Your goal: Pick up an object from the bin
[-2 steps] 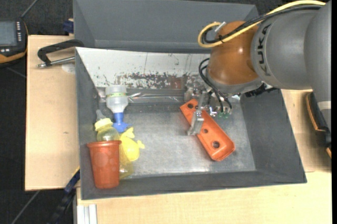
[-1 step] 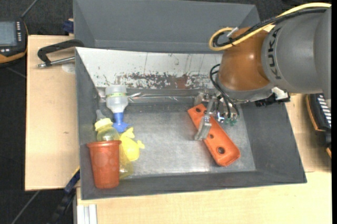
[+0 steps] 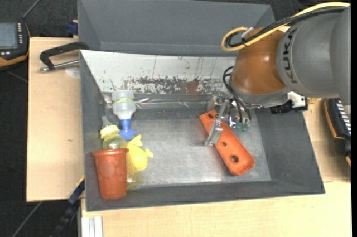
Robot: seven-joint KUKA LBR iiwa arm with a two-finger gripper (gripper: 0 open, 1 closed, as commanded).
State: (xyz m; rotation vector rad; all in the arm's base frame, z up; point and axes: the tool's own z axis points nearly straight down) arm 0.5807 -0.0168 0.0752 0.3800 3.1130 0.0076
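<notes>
My gripper (image 3: 218, 125) hangs low over the right half of the bin, under the arm's orange cover. It is directly above the upper end of a long orange tool handle (image 3: 234, 155), which lies slanted on the bin floor with a hole near its lower right end. The handle's upper end is partly hidden by the gripper. I cannot tell whether the gripper touches the handle.
A heap lies at the bin's left front: a red cup (image 3: 111, 172), a crumpled yellow thing (image 3: 138, 156), a bottle with a yellow cap (image 3: 113, 138) and a clear funnel-like piece with a blue neck (image 3: 124, 110). The arm reaches in from the right.
</notes>
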